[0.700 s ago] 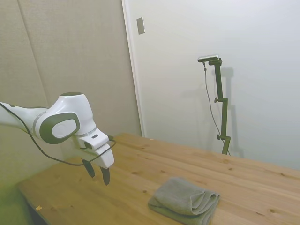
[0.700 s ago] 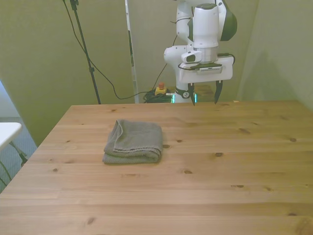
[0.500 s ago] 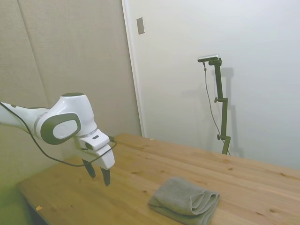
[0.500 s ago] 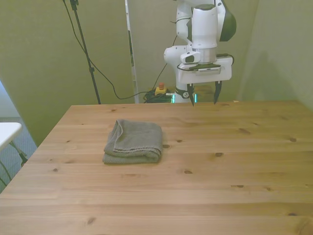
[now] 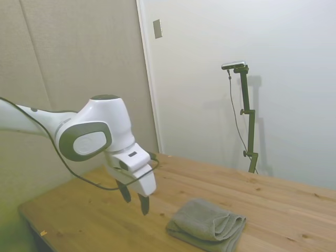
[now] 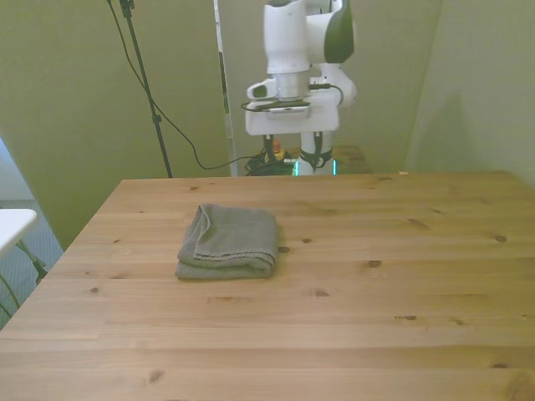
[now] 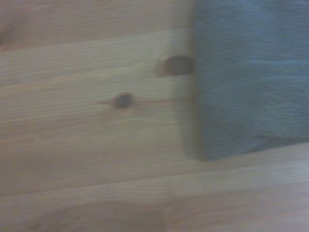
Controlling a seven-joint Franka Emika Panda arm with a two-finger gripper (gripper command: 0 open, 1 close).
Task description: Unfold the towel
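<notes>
While the towel lay folded on the wooden table, the gripper hung in the air at the lower left of the side view, just left of the cloth and clear of it. Its two dark fingers pointed down and stood apart with nothing between them, so it was released and empty.

From the front view the towel sat left of centre in the frame, a grey-green bundle with its layered open edges toward the front view's left and its rounded fold toward the front view's right. The table filled the lower half of that frame. The white arm stood at the top centre, its wrist block above and behind the towel; the gripper showed only faintly there against the dark clutter behind, and I could not make out its fingertips from that side.

Up close, the wrist view was blurred, yet it showed a corner of the towel lying flat on the pale boards, with two dark knots in the wood beside its straight edge, one of them touching that edge.
</notes>
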